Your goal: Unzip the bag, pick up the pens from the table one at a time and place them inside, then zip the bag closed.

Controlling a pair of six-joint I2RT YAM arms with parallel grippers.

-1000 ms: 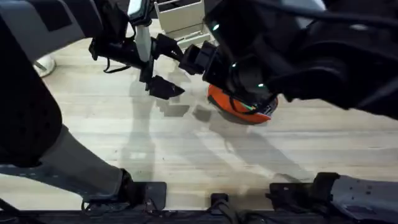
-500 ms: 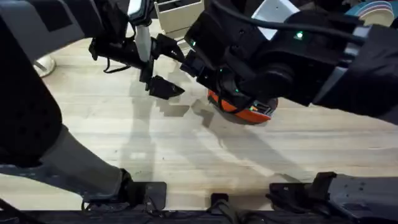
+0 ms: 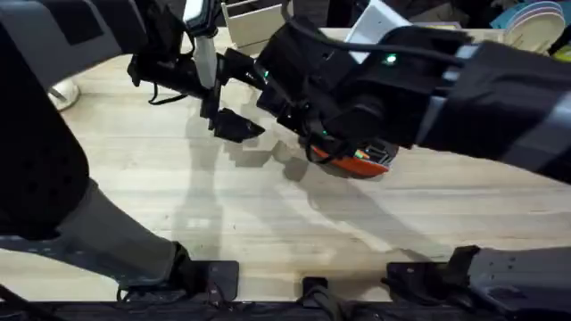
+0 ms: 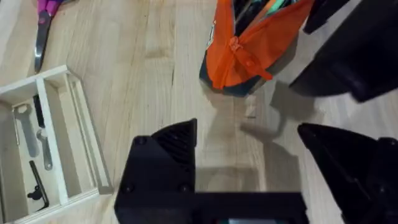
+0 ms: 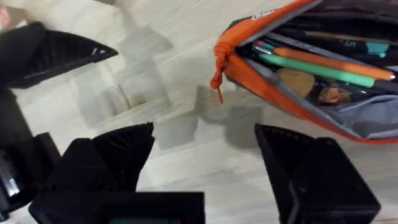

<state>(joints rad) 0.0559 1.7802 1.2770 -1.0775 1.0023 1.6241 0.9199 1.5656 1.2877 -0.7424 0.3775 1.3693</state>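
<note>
Seen from its own wrist camera, the right hand point(image 5: 205, 163) hangs above the light wooden plank surface point(image 5: 186, 134) with its two black fingers spread wide and nothing between them. Just beyond them lies the open end of the soft orange fabric pouch with a grey lining point(image 5: 298, 74), its orange zip pull point(image 5: 217, 68) dangling at the near tip. Through the gap this view shows the thin pens inside, a bright green one point(image 5: 317, 70) beside an orange one point(image 5: 329, 61), which the overhead view hides under the right arm, leaving a sliver of pouch point(image 3: 357, 163). The left hand point(image 4: 249, 168) is likewise spread apart and empty above the bare surface point(image 4: 137, 81). Ahead of it, the left wrist view shows the same pouch end-on point(image 4: 245, 50), standing open with pen tips poking up. Off to one side of that hand sits a pale wooden compartment tray point(image 4: 53, 143) holding small metal tools, and beyond the tray purple-handled scissors point(image 4: 42, 25) lie at the edge of the picture.
</note>
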